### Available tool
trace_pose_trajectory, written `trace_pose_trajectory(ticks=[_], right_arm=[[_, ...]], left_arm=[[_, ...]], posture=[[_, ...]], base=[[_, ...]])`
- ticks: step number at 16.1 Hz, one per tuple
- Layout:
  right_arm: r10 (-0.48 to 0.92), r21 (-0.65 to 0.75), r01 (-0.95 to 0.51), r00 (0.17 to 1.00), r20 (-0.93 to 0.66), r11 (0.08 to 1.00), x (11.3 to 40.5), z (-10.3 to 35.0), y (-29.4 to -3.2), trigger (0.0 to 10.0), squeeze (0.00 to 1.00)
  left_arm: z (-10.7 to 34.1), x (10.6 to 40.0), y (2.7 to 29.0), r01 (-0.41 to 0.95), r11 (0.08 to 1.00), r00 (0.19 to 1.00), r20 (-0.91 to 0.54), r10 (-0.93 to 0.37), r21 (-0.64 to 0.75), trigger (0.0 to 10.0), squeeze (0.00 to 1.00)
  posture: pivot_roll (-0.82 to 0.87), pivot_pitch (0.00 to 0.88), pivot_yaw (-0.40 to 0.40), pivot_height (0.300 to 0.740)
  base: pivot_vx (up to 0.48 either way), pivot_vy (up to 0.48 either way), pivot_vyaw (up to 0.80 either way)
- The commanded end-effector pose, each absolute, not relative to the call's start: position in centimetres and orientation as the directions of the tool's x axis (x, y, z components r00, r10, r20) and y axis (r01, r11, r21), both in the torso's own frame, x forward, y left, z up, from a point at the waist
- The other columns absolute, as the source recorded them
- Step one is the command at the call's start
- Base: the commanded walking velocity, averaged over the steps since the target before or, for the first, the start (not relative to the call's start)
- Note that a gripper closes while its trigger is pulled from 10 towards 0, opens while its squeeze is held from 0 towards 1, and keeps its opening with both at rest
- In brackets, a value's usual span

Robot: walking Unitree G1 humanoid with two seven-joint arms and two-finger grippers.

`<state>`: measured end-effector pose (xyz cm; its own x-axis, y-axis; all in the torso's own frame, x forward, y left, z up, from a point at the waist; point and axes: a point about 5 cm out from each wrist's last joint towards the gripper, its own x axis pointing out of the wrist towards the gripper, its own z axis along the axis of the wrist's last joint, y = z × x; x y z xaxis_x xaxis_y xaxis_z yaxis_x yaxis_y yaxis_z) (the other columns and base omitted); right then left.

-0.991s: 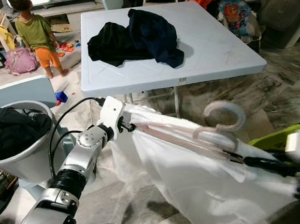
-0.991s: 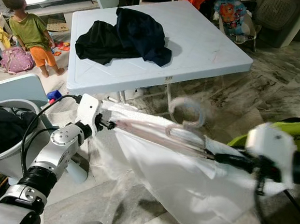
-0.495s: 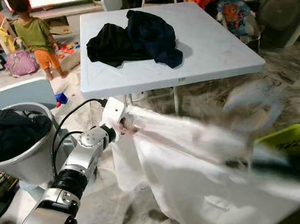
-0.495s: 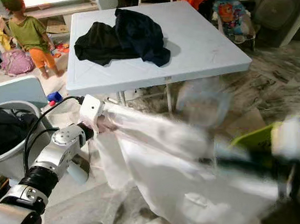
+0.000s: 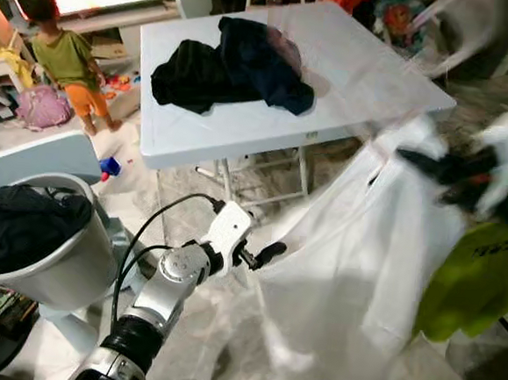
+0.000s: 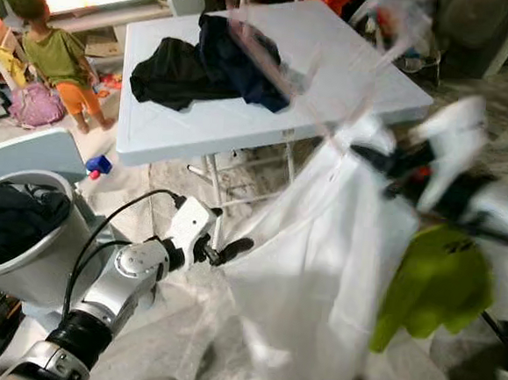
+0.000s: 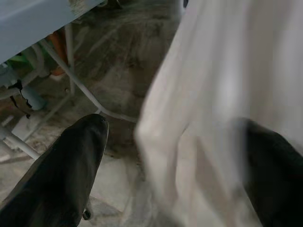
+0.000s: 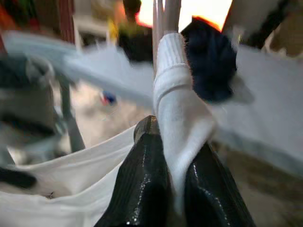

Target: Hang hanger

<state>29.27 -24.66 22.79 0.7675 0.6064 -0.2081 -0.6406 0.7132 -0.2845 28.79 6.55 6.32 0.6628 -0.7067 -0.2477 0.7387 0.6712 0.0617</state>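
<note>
Two grippers, one shirt aloft

From my seat, I see the right gripper (image 8: 175,189) clenched on the white shirt (image 5: 363,251) at its collar, holding it up beside the white table (image 5: 368,84). The hanger (image 8: 164,14) rises blurred above those fingers. The left gripper (image 7: 165,156) sits spread apart, shirt fabric hanging between its fingers (image 7: 71,161).

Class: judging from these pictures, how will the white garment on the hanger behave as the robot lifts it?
The thin white fabric garment hangs in long folds, so it is probably floppy and light. Pinched at its collar by the right gripper, it will likely sway. Its hem might drag on the floor.
</note>
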Motion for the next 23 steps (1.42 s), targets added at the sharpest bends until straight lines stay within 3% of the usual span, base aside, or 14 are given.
trace_pose_trajectory(ticks=[1, 2, 5, 8, 9, 10, 11, 16, 20, 23], right_arm=[[0.601, -0.394, -0.617, 0.779, -0.179, 0.681, 29.8, 24.1, -24.2, 10.0, 0.0], [0.595, -0.465, -0.622, 0.771, -0.226, 0.63, 30.6, 23.2, -23.8, 10.0, 0.0], [0.639, -0.483, -0.676, 0.72, -0.271, 0.556, 31.0, 20.8, -22.4, 10.0, 0.0], [0.639, -0.5, -0.703, 0.694, -0.331, 0.505, 30.9, 17.3, -21.5, 10.0, 0.0], [0.655, -0.441, -0.747, 0.657, -0.374, 0.497, 30.4, 15.5, -21.2, 10.0, 0.0], [0.649, -0.416, -0.77, 0.634, -0.42, 0.483, 30.1, 14.2, -21.3, 10.0, 0.0], [0.62, -0.445, -0.768, 0.637, -0.458, 0.46, 29.7, 12.6, -21.6, 10.0, 0.0], [0.623, -0.462, -0.824, 0.557, -0.549, 0.329, 28.2, 10.1, -21.1, 10.0, 0.0], [0.749, -0.378, -0.907, 0.381, -0.543, 0.187, 25.7, 12.4, -21.2, 10.0, 0.0], [0.755, -0.402, -0.908, 0.347, -0.556, 0.121, 25.7, 14.6, -22.1, 10.0, 0.0]], left_arm=[[6.5, 28.7, 6.6, 0.756, 0.648, 0.648, -0.252, -0.718, 0.098, 10.0, 1.0], [6.5, 28.3, 6.4, 0.787, 0.606, 0.613, -0.264, -0.745, 0.117, 10.0, 1.0], [6.7, 26.3, 6.1, 0.895, 0.408, 0.445, -0.292, -0.847, 0.182, 10.0, 1.0], [8.0, 26.5, 6.9, 0.871, 0.37, 0.457, -0.255, -0.852, 0.323, 10.0, 1.0], [8.8, 26.6, 7.4, 0.859, 0.349, 0.456, -0.249, -0.854, 0.376, 10.0, 0.69], [9.5, 26.6, 7.5, 0.852, 0.338, 0.453, -0.237, -0.86, 0.401, 10.0, 0.11], [10.5, 26.7, 7.4, 0.837, 0.33, 0.449, -0.204, -0.87, 0.436, 10.0, 0.0], [11.0, 26.5, 8.6, 0.862, 0.295, 0.406, -0.214, -0.889, 0.412, 10.0, 0.0], [9.3, 26.5, 10.9, 0.882, 0.288, 0.409, -0.302, -0.861, 0.372, 10.0, 0.0], [9.0, 26.2, 10.5, 0.916, 0.239, 0.344, -0.324, -0.881, 0.324, 10.0, 0.0]], posture=[[-0.15, 0.0, 0.101, 0.74], [-0.15, 0.0, 0.107, 0.74], [-0.15, 0.0, 0.107, 0.74], [-0.12, 0.0, 0.097, 0.74], [-0.11, 0.0, 0.093, 0.74], [-0.11, 0.0, 0.088, 0.74], [-0.1, 0.0, 0.082, 0.74], [-0.09, 0.0, 0.083, 0.74], [-0.09, 0.0, 0.081, 0.74], [-0.11, 0.0, 0.082, 0.74]], base=[[0.0, 0.0, 0.0], [0.0, 0.0, 0.0], [0.0, 0.0, 0.0], [0.0, 0.0, 0.0], [0.0, 0.0, 0.0], [0.0, 0.0, 0.0], [0.0, 0.0, 0.0], [0.0, 0.0, 0.0], [0.0, 0.0, 0.0], [0.0, 0.0, 0.0]])
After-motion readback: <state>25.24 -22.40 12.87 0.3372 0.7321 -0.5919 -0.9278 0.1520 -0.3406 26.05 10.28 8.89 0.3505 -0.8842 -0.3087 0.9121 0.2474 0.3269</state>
